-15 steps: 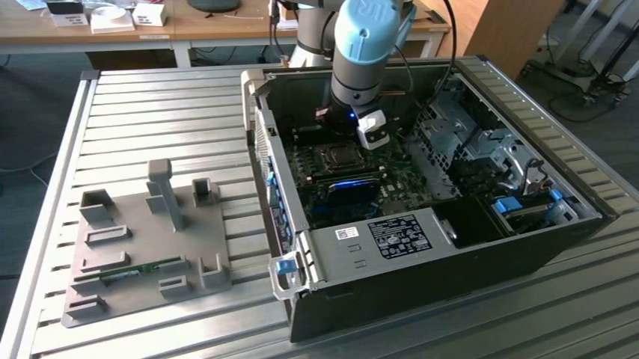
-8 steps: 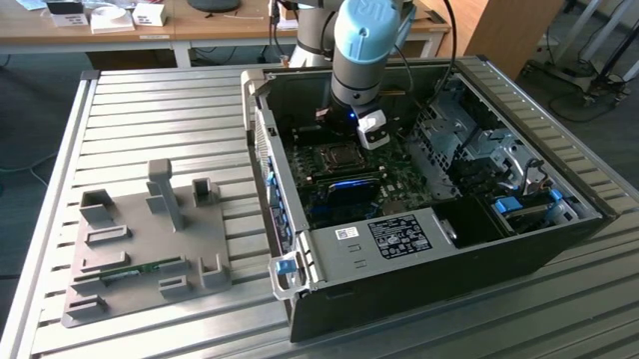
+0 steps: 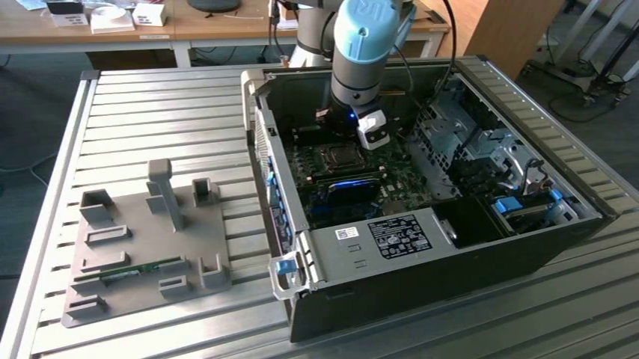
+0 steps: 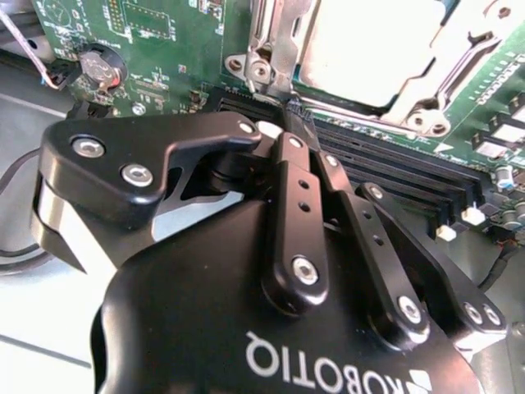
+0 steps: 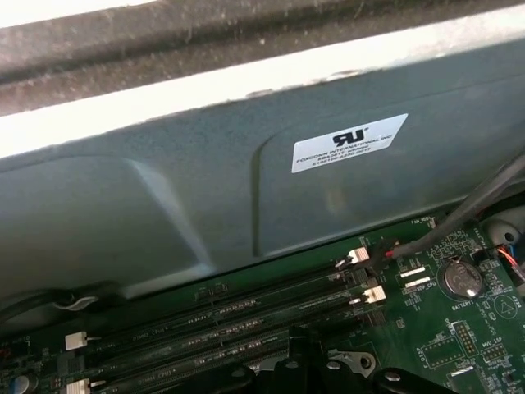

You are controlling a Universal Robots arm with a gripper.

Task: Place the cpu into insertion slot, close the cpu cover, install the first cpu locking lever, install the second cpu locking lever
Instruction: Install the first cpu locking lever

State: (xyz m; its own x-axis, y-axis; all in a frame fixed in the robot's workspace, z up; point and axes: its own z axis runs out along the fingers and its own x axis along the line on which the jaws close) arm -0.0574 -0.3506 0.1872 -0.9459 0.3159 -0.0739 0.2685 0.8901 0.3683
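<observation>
Hovering my claw (image 4: 289, 111), fingers pressed together, near the cpu cover (image 4: 447, 78) lying over the cpu (image 4: 369, 49), I risk scraping the memory slots (image 4: 394, 160) beside it.

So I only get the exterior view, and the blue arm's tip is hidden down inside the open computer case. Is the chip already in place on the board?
Observer: Yes. In the second wrist view the chip lies flat with the metal frame folded down around it.
Operator: And the gripper?
Observer: The gripper is shut, its tips at the frame's corner, beside the black memory slots.
Operator: Anything else nearby?
Observer: The first wrist view shows a coin battery on the green board.
</observation>
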